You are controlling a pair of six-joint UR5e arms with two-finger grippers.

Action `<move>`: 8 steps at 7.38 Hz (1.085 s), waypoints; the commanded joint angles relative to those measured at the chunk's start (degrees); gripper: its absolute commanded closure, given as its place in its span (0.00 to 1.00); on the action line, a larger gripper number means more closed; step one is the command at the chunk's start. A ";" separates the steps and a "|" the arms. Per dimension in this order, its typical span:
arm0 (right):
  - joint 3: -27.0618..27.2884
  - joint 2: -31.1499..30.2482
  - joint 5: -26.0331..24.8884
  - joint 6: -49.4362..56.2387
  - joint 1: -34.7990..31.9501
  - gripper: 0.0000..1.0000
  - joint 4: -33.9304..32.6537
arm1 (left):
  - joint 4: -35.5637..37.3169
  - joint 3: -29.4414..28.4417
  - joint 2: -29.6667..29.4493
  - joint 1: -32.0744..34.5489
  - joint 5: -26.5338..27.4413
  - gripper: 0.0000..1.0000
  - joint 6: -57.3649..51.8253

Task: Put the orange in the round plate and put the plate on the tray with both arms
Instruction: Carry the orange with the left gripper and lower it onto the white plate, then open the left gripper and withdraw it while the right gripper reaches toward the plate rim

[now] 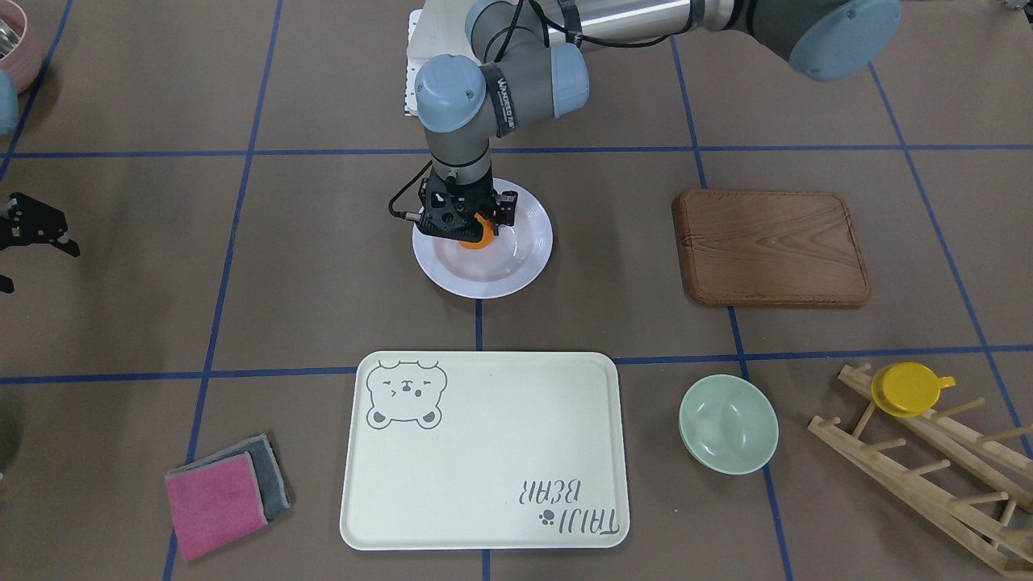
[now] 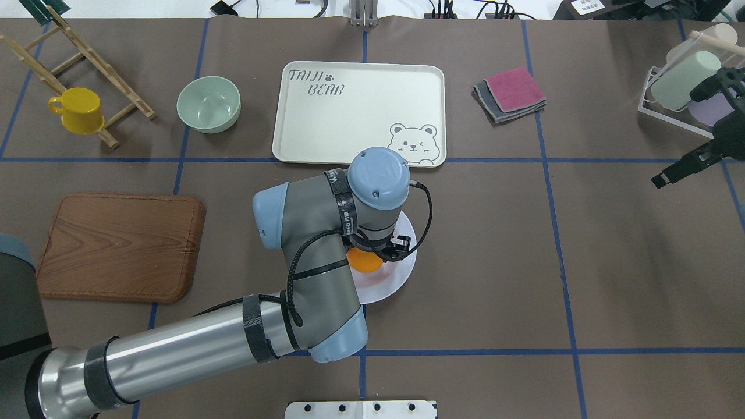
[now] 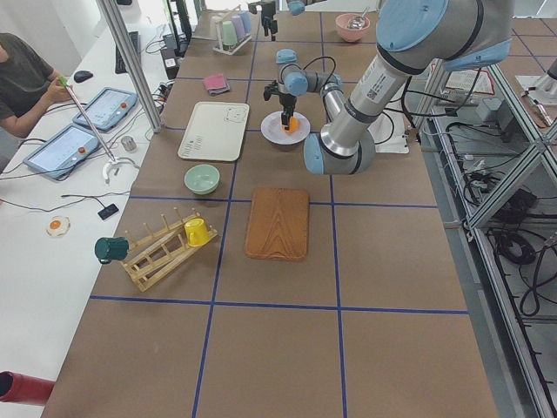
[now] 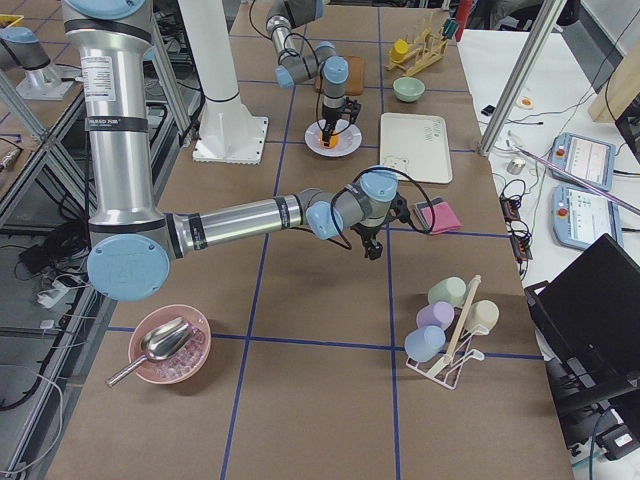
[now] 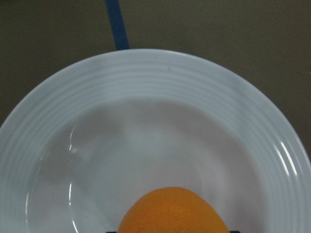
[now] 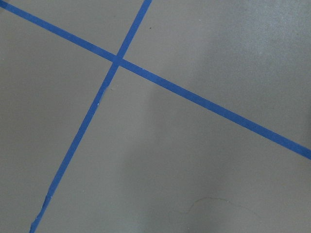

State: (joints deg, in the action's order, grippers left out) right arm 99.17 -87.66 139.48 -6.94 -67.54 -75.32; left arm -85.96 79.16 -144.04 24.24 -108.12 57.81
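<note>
Orange on white: left gripper (image 1: 470, 228) clamps the orange (image 1: 479, 238) over the round plate (image 1: 520, 270); front view, tray (image 1: 484, 492) at six o'clock, right gripper (image 1: 39, 257) splayed open at nine.

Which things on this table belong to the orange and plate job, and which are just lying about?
Job: orange, round plate, tray, left tool.
Lying about: wooden board, green bowl, yellow cup, wooden rack, folded cloths.
</note>
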 commanded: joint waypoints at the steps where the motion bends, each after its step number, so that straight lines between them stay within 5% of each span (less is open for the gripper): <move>1: -0.12 0.03 -0.09 0.00 0.13 0.00 0.00 | -0.26 -0.24 0.25 0.28 -0.07 0.01 -2.78; 3: 0.23 1.07 -0.09 -2.52 0.91 0.00 0.00 | 0.94 5.77 3.30 3.69 -2.69 0.00 -2.88; 5: 0.93 3.35 -0.35 -6.40 3.55 0.01 0.09 | 2.55 25.88 17.59 7.38 -4.91 0.00 -2.97; 8: 1.81 13.61 -7.51 -30.73 13.18 0.01 0.18 | 2.37 29.38 25.01 14.05 -4.91 0.00 -9.46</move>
State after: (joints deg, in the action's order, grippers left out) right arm 100.84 -78.99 136.22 -25.74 -59.19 -75.16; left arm -83.52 107.36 -122.45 35.30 -112.86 50.78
